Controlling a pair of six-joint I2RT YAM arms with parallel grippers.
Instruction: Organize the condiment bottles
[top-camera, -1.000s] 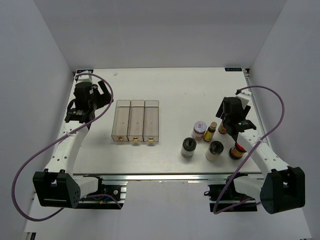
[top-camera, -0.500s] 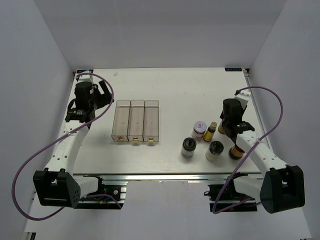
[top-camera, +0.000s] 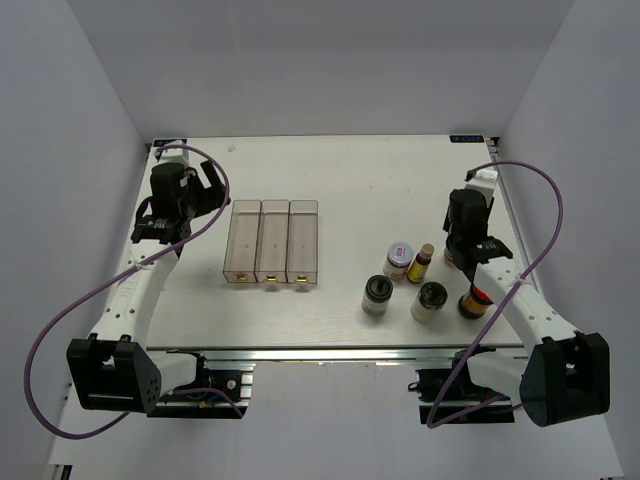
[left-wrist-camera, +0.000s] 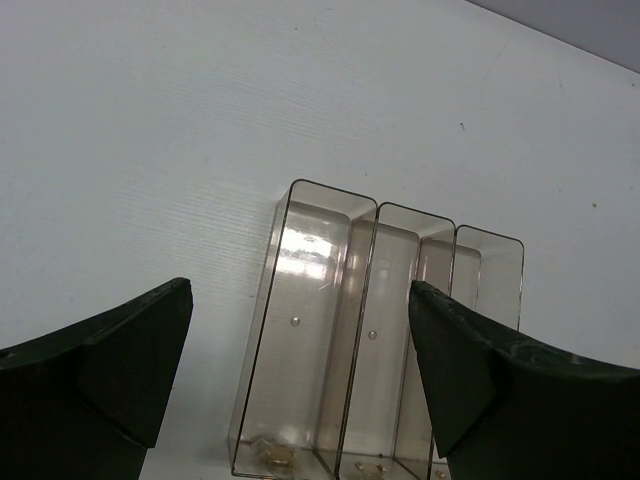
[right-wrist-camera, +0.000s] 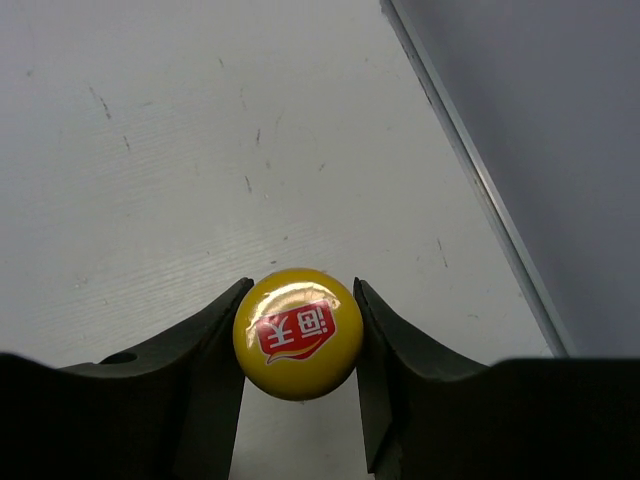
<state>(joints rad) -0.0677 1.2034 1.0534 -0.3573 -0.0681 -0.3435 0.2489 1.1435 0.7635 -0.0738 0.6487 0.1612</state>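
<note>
One yellow-capped bottle (right-wrist-camera: 298, 335), body hidden, pinched by right claw (right-wrist-camera: 300, 292); left claw (left-wrist-camera: 300, 297) spread near tray (left-wrist-camera: 320, 188).

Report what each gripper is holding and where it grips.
Right gripper pinches the yellow-capped bottle by its cap, one finger each side. Left gripper is open, holding nothing.

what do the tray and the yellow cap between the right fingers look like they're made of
Tray: clear plastic, glossy; the table shows through its walls and light glares off them.
Yellow cap: smooth and shiny, with a bright highlight and a printed red logo; it could be painted metal or plastic, the look leaves that open.
</note>
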